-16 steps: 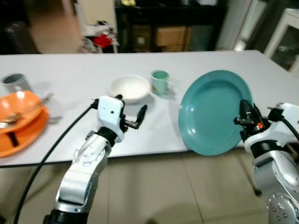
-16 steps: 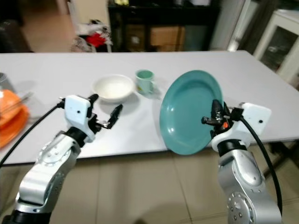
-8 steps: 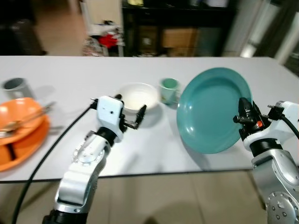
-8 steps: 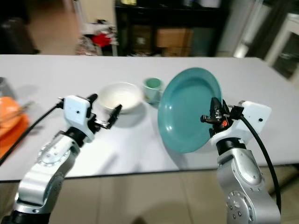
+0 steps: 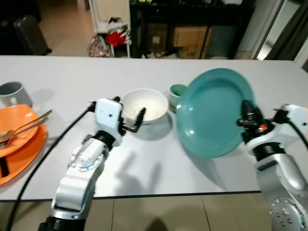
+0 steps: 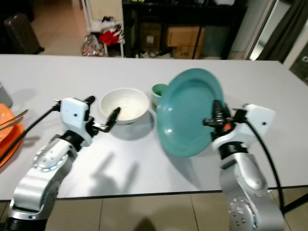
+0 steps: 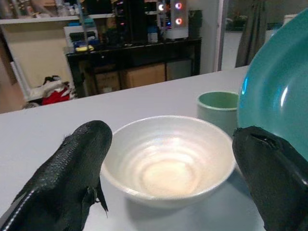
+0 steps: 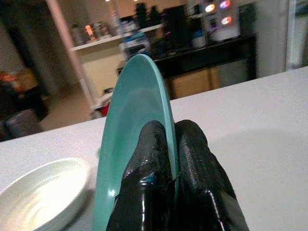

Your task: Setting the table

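Two orange plates [image 5: 19,144] sit stacked at the far left of the white table [image 5: 159,173], with cutlery [image 5: 21,126] lying across the top one and a grey cup [image 5: 12,92] just behind them.

Next along, the left gripper [image 5: 129,117] hovers just in front of the white bowl [image 5: 144,105]; its fingers are spread wide and empty, and the left wrist view shows them framing the bowl without touching it. A green mug [image 5: 177,91] stands just beside the bowl, partly hidden behind the rim of the teal plate [image 5: 211,118].

That plate is the thing in hand. It is held off the table, tilted steeply so its face turns toward the robot's left, near the middle-right of the table. The right gripper [image 5: 246,119] is clamped on its right rim, one finger on each face, as the right wrist view shows plainly.

The step looks to be placing the plate at a setting. The next move would call for rotating the wrist until the plate lies flat, lowering it onto bare table in front of the mug and bowl, then letting go. Its low edge is near the mug, so it needs room to swing. The left gripper seems poised to take the bowl afterward.
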